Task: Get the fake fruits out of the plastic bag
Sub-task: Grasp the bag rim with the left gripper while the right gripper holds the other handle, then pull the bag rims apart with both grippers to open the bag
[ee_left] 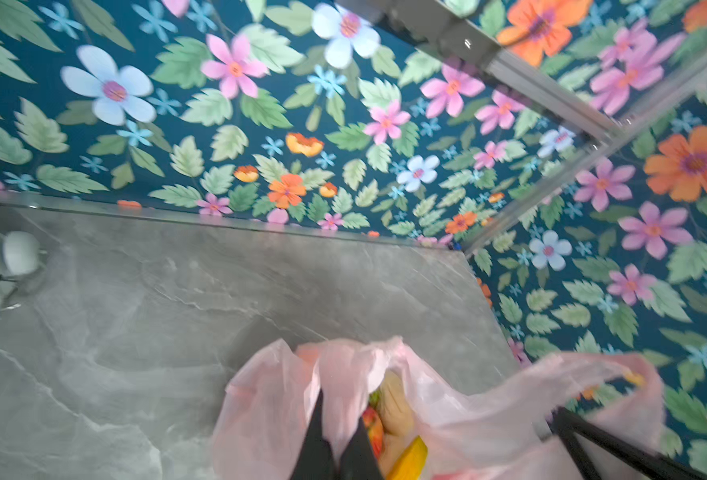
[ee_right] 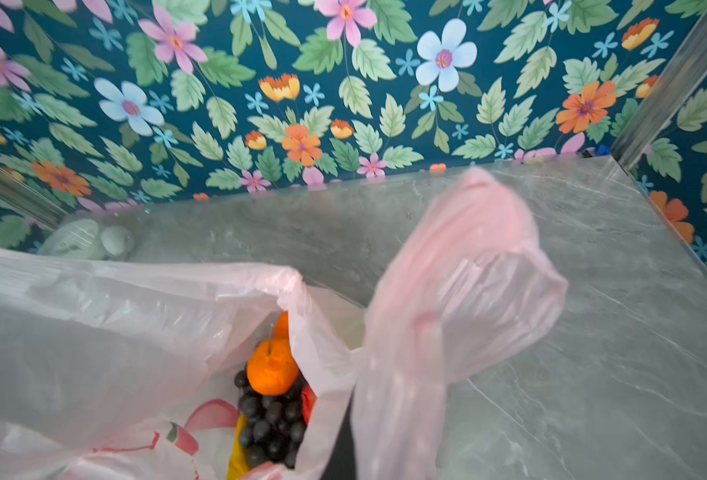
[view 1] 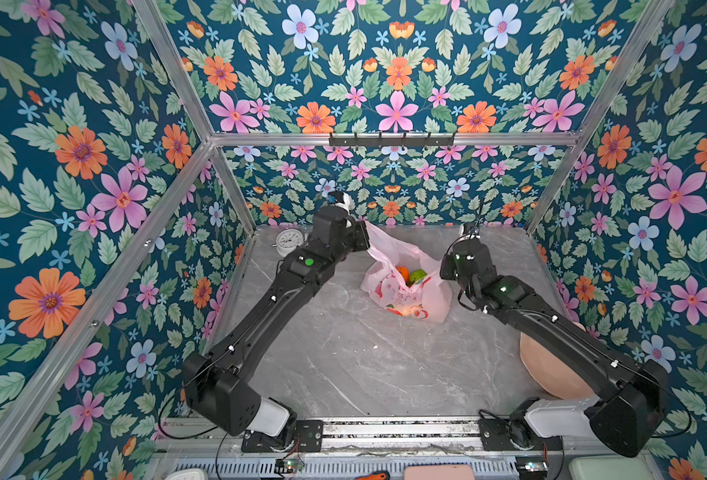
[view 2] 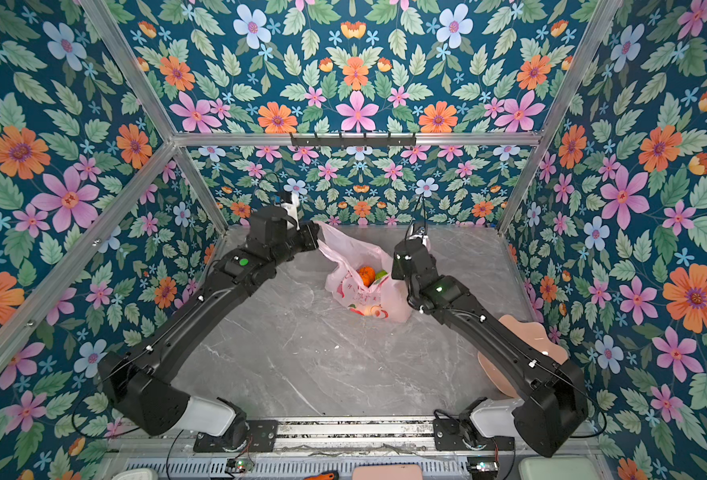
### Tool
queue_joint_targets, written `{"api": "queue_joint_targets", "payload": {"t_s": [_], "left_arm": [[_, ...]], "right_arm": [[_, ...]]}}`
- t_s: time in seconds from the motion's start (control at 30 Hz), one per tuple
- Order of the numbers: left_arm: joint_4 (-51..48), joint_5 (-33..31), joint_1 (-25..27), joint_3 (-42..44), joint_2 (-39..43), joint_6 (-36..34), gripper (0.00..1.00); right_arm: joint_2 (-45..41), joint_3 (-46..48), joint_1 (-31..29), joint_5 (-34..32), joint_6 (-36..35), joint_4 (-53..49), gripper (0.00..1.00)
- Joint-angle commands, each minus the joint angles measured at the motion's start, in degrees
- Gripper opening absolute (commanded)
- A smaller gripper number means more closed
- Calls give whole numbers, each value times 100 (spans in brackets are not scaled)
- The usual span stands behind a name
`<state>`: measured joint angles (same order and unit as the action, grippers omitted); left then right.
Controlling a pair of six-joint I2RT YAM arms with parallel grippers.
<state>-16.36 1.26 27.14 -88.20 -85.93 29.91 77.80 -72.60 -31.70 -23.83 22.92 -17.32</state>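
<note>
Left gripper [ee_left: 337, 419] clamped on bag [view 1: 435, 299] rim; right gripper [ee_right: 343, 440] clamped on opposite rim. Bag mouth open between them, base on worktop [view 1: 343, 353], mid-width, nearer far edge. Orange [ee_right: 272, 368], grapes [ee_right: 271, 424], green fruit [view 1: 417, 275] inside bag.

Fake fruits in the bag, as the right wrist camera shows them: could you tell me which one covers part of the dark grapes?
The fully visible round orange, lying over the grape bunch; the yellow piece only peeks from beneath.
</note>
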Motion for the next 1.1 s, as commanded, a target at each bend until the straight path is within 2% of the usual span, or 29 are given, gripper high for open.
{"api": "queue_joint_targets", "payload": {"t_s": [0.0, 0.1, 0.2, 0.3, 0.4, 0.53, 0.6, 0.67, 0.73, 0.83, 0.93, 1.07], "left_arm": [[-138, 260, -532, -781, -394, 207, 0], [-198, 464, -854, -1310, -626, 255, 0], [137, 666, -904, -820, -316, 317, 0], [906, 834, -896, 589, 495, 470, 0], [1220, 766, -905, 1901, 1167, 472, 0], [1517, 305, -966, 3632, 2064, 477, 0], [1552, 220, -1229, 4328, 2290, 581, 0], [1441, 423, -1701, 4840, 2246, 797, 0], [1307, 798, -2110, 5077, 1982, 964, 0], [1047, 1079, -2197, 4960, 1557, 924, 0], [965, 1219, -2058, 4836, 1545, 881, 0], [837, 1014, -1467, 4724, 1667, 754, 1]], "right_arm": [[310, -801, 240, 765, -95, -186, 0], [576, -1509, 286, 737, -350, -522, 0], [433, -1390, 294, 1088, -393, -461, 0], [88, -641, 281, 1463, -135, -225, 0], [-206, 352, 283, 1836, 305, 178, 0], [-367, 1495, 285, 1917, 1027, 572, 0], [-386, 1944, 288, 1758, 1398, 683, 0], [-403, 2265, 288, 1539, 1663, 694, 0], [-463, 2433, 299, 1461, 1819, 681, 0], [-633, 2476, 300, 1610, 1798, 619, 0], [-797, 2358, 297, 1614, 1865, 176, 0], [-877, 2059, 290, 2013, 1978, -368, 0]]}}
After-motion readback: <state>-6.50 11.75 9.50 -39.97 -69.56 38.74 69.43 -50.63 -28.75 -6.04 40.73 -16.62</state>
